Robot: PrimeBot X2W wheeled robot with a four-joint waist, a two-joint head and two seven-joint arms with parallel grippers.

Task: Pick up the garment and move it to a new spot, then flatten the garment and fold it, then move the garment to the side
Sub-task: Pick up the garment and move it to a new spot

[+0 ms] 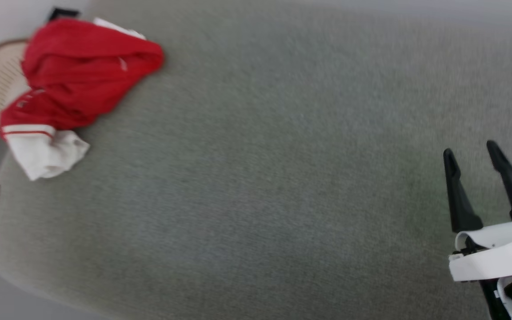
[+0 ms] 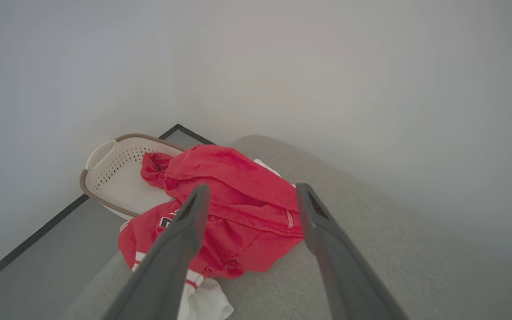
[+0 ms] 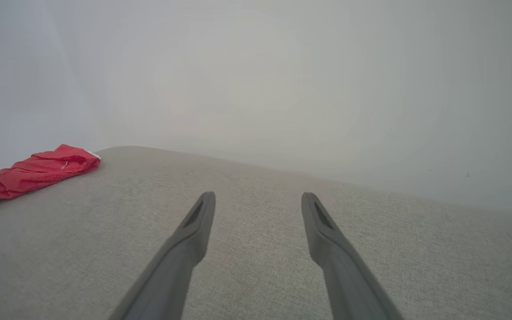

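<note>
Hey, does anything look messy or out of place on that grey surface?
Yes: the garment lies crumpled at the far left corner of the grey surface, partly spilling over the cream basket, its white sleeve bunched up. Nothing else stands out.

At the far left corner of the desk (image 1: 282, 186), the garment (image 1: 78, 75), partly on the desk top and partly over the rim of the basket (image 1: 2, 75), just beyond the desk's left edge. Well apart from both, over the near right of the desk, the right gripper (image 1: 469, 150). Before the garment, pointing towards it, the left gripper (image 2: 249, 191).
</note>
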